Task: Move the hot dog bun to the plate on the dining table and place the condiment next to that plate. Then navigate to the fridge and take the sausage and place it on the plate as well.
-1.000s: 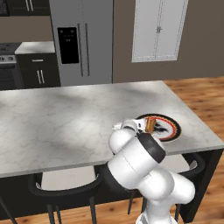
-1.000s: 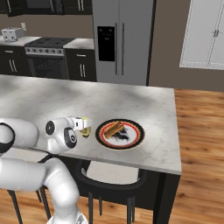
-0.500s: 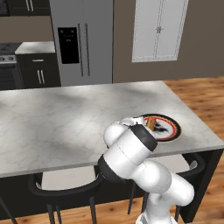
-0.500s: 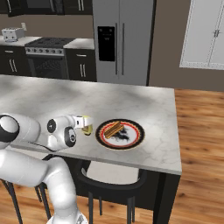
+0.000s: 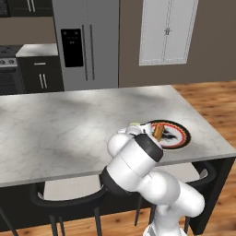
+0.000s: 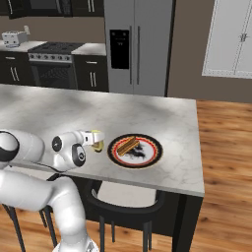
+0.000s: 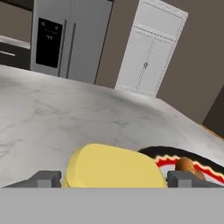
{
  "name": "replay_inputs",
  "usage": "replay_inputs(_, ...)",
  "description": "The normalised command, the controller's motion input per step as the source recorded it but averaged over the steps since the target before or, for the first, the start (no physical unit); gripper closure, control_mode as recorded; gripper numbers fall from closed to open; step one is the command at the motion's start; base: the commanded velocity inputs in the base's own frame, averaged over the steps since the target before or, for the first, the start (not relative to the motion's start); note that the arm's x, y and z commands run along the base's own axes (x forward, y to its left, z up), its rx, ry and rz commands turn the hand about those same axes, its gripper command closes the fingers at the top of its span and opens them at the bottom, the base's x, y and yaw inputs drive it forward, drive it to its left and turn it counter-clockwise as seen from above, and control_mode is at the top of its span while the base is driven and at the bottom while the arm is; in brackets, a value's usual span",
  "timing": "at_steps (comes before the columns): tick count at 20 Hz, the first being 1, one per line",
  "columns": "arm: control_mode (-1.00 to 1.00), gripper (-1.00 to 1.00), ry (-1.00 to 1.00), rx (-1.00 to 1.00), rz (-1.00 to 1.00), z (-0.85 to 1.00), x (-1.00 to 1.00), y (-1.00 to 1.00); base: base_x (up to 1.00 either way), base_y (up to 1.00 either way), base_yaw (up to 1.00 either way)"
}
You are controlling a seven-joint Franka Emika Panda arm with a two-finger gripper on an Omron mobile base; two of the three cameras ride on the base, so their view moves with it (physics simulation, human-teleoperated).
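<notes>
Big grey fridge [image 6: 139, 47] sits at the back wall, well behind the marble dining table [image 6: 59, 113]. Near the table's front edge is the plate [image 6: 135, 150] with the hot dog bun [image 6: 127, 145] on it. Just beside it stands the condiment [image 7: 114, 168], between the gripper's [image 7: 113, 178] wide-spread fingers, which aren't pinching it.

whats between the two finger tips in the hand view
The yellow condiment cap sits between them; the plate and bun lie just beyond it.
</notes>
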Motion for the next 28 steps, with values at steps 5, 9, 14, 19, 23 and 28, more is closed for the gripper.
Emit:
replay_inputs(5,-1.00,-1.00,-0.04,0.00,0.00,0.03,-0.05,0.00,0.00,0.00,0.00)
replay_inputs(9,-1.00,-1.00,-0.03,0.00,0.00,0.30,-0.31,0.00,0.00,0.00,0.00)
replay_inputs(14,-1.00,-1.00,-0.01,0.00,0.00,0.56,-0.43,0.08,0.00,0.00,0.00)
replay_inputs(19,-1.00,-1.00,-0.03,0.00,0.02,0.87,-0.40,0.26,0.00,0.00,0.00)
replay_inputs(23,-1.00,-1.00,0.00,0.04,0.09,1.00,-0.21,0.45,0.00,0.00,0.00)
replay_inputs(28,-1.00,-1.00,0.07,0.20,0.08,1.00,-0.44,0.10,0.00,0.00,0.00)
